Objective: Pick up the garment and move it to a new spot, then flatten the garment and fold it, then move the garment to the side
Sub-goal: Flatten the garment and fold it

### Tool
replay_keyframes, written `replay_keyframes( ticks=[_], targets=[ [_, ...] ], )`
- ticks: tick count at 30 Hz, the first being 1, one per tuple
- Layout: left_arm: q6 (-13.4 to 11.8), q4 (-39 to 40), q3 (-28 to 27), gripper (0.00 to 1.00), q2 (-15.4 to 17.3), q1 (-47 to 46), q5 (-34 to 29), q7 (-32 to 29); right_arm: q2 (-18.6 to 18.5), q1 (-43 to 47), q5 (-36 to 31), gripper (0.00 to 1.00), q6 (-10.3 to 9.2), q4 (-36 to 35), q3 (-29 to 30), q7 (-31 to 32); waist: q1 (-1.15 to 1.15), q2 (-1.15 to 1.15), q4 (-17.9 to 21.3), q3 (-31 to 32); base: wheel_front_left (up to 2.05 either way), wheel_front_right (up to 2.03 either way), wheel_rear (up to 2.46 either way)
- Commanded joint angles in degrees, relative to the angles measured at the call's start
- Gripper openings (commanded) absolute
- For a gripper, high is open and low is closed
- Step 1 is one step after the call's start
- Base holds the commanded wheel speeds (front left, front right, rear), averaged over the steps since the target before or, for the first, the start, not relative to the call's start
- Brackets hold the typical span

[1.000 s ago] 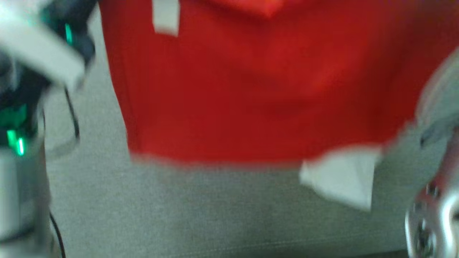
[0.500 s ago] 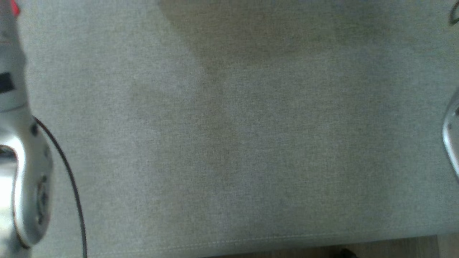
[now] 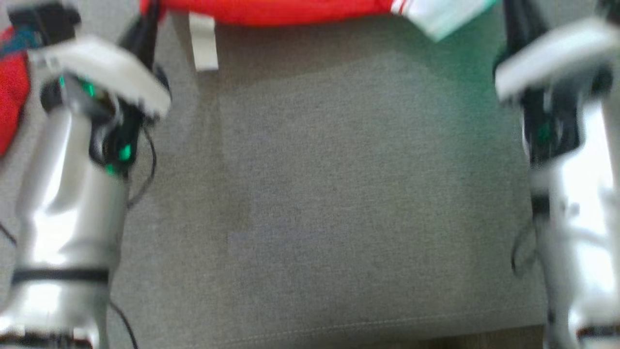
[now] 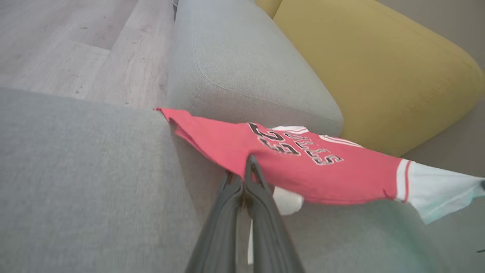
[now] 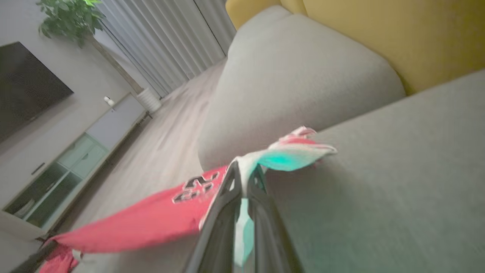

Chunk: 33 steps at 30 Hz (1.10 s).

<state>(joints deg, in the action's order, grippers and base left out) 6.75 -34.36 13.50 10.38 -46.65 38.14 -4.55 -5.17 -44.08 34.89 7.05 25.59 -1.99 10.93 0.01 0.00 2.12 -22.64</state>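
L gripper (image 4: 246, 167): both fingers pressed together, pinching the red edge of the garment (image 4: 303, 170) near the printed number. R gripper (image 5: 242, 168): fingers likewise closed, clamped on the white sleeve fabric, w/ a strip of cloth hanging down between them. Garment = red jersey, black-and-white lettering, white sleeve w/ red stripe. It is pulled taut between the two grippers, spanning the far part of the grey seat cushion (image 3: 339, 194). In head view it shows as a red band along the top edge, a white tag (image 3: 203, 43) dangling below it. A shadow lies on the seat under the held edge. Cannot tell if the far corner touches the cushion. Grey armrest (image 4: 246, 68) just behind the garment; yellow back cushion (image 4: 379, 76) beside it. Both silver forearms flank the bare seat, L arm (image 3: 68, 203) and R arm (image 3: 576, 203). Head view blurred. Wood floor (image 4: 75, 38) beyond the sofa.
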Motion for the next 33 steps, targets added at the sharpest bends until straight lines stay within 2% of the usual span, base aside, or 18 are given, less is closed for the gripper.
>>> replay_keyframes(
  ticks=[1,4,6,13,18,21,26,33],
  targets=[
    [0.3,3.9,-1.6,0.00,2.9,1.7,1.0,-0.5,-0.3,2.8,0.7,0.00,0.44,-4.4,-1.1,1.0,-0.01,0.00,0.3,2.0,0.00,0.00,0.00],
    [-0.3,9.8,-2.0,0.00,3.5,11.6,3.0,-1.9,-1.3,13.2,1.3,0.00,0.44,-10.0,-0.5,3.8,-0.01,0.00,0.5,5.8,0.00,0.00,0.00],
    [-1.6,14.8,-2.3,0.00,3.8,18.5,3.8,-2.7,-1.7,19.4,1.2,0.00,0.44,-14.1,0.2,6.2,-0.01,0.00,0.5,8.2,0.00,0.00,0.00],
    [-8.0,34.0,-2.0,0.00,2.9,39.8,6.3,-6.1,-0.3,40.1,-0.3,0.00,0.44,-29.6,6.1,14.4,-0.01,0.00,-1.0,13.7,0.00,0.00,0.00],
    [-12.7,46.0,-2.1,0.00,1.8,51.8,7.8,-7.6,1.6,53.8,-1.0,0.00,0.44,-41.2,11.1,19.3,-0.01,0.00,-2.0,14.7,0.00,0.00,0.00],
    [-14.7,51.1,-1.8,0.00,1.9,57.5,7.8,-8.3,2.1,60.4,-1.8,0.00,0.44,-46.6,12.9,21.0,-0.01,0.00,-2.2,14.5,0.00,0.00,0.00],
    [-16.8,56.3,-1.6,0.00,1.5,62.0,8.3,-9.2,2.3,62.8,-3.4,0.00,0.44,-49.9,14.4,22.0,-0.01,0.00,-1.7,13.0,0.00,0.00,0.00],
    [-17.8,56.4,-0.5,0.00,1.7,58.6,7.5,-11.3,2.3,55.1,-6.6,0.00,0.44,-48.0,11.6,23.4,-0.01,0.00,-2.2,11.8,0.00,0.00,0.00]
  ],
)
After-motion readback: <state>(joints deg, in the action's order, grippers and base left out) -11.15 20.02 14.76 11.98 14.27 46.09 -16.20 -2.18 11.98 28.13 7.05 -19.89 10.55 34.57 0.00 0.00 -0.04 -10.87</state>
